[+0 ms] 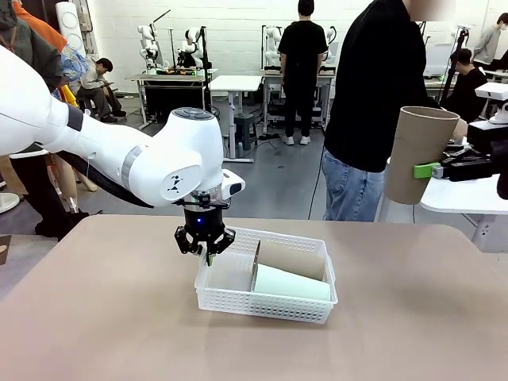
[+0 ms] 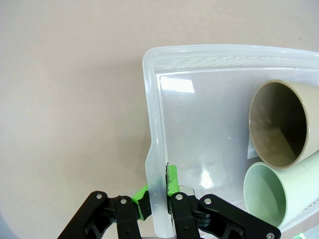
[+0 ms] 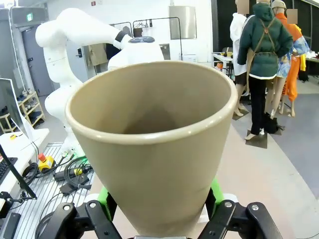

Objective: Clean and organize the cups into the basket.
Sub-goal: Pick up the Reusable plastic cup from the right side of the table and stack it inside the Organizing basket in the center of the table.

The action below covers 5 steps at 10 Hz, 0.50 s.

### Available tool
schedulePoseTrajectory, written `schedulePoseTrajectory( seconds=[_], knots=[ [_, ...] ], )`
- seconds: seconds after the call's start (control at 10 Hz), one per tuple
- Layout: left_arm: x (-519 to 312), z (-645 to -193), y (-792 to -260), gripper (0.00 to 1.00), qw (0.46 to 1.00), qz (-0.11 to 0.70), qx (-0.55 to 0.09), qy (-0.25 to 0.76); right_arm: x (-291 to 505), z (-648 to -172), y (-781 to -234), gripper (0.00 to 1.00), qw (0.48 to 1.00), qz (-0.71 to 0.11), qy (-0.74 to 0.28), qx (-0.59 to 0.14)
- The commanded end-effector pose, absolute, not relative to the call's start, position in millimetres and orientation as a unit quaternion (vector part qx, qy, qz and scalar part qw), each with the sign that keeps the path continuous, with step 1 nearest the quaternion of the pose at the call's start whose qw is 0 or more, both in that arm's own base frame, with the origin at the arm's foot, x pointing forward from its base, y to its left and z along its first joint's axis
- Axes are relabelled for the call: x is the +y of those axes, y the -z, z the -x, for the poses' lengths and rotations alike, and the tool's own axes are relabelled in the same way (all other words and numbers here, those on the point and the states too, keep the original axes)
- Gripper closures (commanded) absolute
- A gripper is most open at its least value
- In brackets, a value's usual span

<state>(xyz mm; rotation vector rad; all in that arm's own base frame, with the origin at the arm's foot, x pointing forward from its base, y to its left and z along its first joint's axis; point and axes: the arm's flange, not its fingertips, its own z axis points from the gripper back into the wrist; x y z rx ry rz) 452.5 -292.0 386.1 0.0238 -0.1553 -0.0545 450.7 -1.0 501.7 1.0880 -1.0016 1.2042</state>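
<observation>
The left fingers (image 2: 172,179) are clenched on the left end wall of the basket (image 1: 262,305), which sits mid-desk (image 1: 95,317). A mint cup (image 1: 290,283) and a tan cup (image 1: 290,258) lie side by side in it. The right fingers (image 1: 426,170) grasp a second tan cup (image 1: 421,155), raised by the desk's far right corner.

White back wall (image 1: 238,32), grey floor (image 1: 278,182) — white tables (image 1: 236,82) across the lab.
</observation>
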Motion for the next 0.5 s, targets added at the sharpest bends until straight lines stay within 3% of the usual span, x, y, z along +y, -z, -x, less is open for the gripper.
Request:
schedulePoseTrajectory(
  seconds=[0.0,0.2,0.3,0.4],
  knots=[
    [-292.6,-451.9,-387.1,1.00,0.996,-0.013,-0.078,0.028,-0.7,-450.0,-503.6,0.36,0.578,-0.465,-0.516,-0.430],
    [-292.6,-451.9,-387.1,1.00,0.996,-0.013,-0.078,0.028,-0.7,-450.0,-503.6,0.36,0.578,-0.465,-0.516,-0.430],
    [-292.6,-451.9,-387.1,1.00,0.996,-0.013,-0.078,0.028,-1.0,-450.6,-501.8,0.16,0.579,-0.465,-0.515,-0.428],
    [-292.6,-451.9,-387.1,1.00,0.996,-0.013,-0.078,0.028,44.4,-440.7,-513.3,0.16,0.595,-0.406,-0.584,-0.373]
  ],
)
